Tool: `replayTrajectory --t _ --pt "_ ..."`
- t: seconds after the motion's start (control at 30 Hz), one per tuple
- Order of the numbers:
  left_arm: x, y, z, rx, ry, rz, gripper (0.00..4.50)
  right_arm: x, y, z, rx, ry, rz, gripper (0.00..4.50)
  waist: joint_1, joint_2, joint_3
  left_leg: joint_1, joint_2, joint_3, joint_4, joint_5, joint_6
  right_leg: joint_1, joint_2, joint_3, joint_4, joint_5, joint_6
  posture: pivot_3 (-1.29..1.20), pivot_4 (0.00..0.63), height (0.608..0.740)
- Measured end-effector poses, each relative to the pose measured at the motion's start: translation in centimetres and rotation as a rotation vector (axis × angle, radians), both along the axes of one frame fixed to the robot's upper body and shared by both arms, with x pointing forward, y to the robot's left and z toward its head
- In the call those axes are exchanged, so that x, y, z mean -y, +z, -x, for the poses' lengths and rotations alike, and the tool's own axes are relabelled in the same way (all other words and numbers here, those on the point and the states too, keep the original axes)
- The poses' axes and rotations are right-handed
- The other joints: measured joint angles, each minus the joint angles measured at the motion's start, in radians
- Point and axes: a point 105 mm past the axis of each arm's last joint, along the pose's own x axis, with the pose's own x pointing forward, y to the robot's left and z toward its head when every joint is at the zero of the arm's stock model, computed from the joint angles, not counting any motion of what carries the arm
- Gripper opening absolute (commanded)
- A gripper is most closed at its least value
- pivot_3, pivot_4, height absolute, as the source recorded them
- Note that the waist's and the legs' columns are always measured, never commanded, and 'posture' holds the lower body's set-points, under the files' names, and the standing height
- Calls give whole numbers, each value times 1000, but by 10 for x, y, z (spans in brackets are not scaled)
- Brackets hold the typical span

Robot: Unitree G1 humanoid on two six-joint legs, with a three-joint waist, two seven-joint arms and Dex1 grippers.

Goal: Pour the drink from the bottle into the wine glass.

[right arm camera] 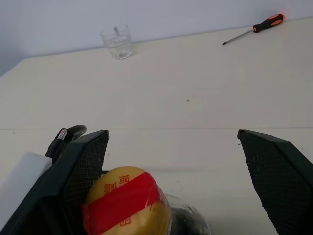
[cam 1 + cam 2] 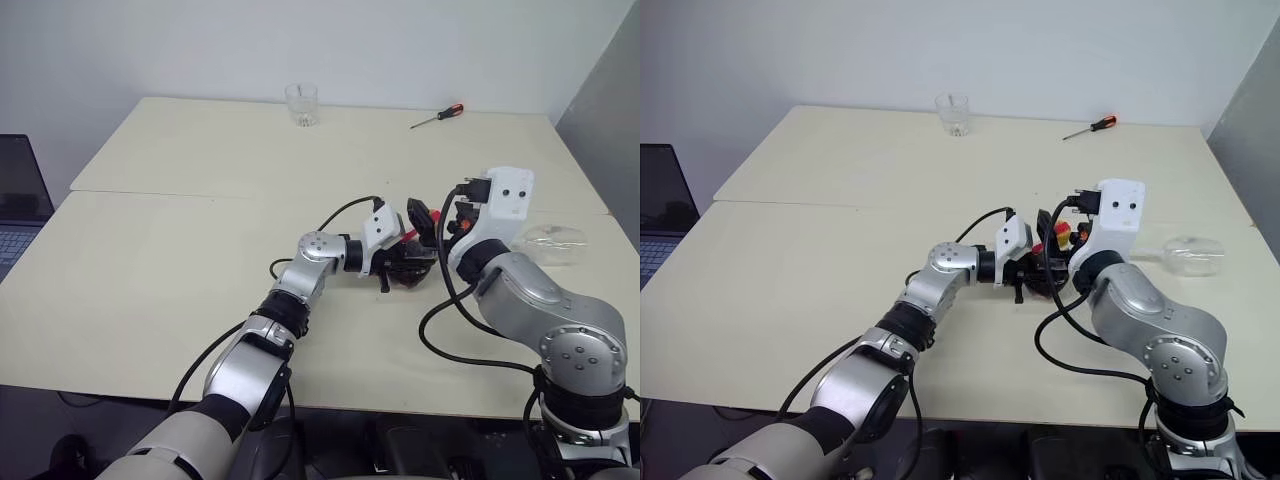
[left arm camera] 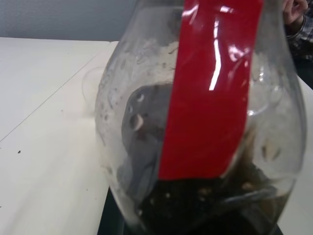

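left gripper [image 2: 405, 262] is clamped on the bottle [image 2: 412, 270], holding it low over the table [image 2: 180, 250], its dark drink [image 3: 210, 205] pooled at the base. right gripper [image 1: 173, 186] hangs spread wide, nothing in it, and the yellow cap [image 1: 126, 200] sits just below and between its fingers [image 1: 83, 166], closer to one finger than the other. that's the relation that counts: cap right under the right gripper, bottle neck pointing roughly up at it, so my call is the right arm is the one placed to unscrew while the left steadies.

wine glass [image 2: 1190, 255] lies on its side beyond the right arm, well apart from both grippers, stem pointing back toward the arm. it looks like it needs standing up before any pour, and the right arm is nearer to it.

tumbler [image 2: 301, 104] and screwdriver [image 2: 437, 116] sit far ahead of both grippers, out of play.

hard to read: the bottle body is mostly masked by the left fingers and the right wrist, and whether the cap is loosened i can't tell. the glass rim is faint against the table.
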Motion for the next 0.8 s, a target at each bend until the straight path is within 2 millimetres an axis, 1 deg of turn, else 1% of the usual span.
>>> replayTrajectory --t 0.23,0.47,0.67,0.8 --pt "1 -1 1 -7 -3 -5 719 5 -2 4 3 11 -10 4500 0 0 0 0 0 0 0 0 0 0 0 0 0 0 0 0 150 740" --pt "2 3 1 10 -7 1 718 9 1 11 16 19 -33 4500 0 0 0 0 0 0 0 0 0 0 0 0 0 0 0 0 150 740" --pt "1 3 1 9 -4 -2 717 12 -3 24 11 34 -35 4500 0 0 0 0 0 0 0 0 0 0 0 0 0 0 0 0 150 740" --pt "0 2 0 9 -2 -9 686 19 -9 38 -6 54 -30 4500 0 0 0 0 0 0 0 0 0 0 0 0 0 0 0 0 150 740"
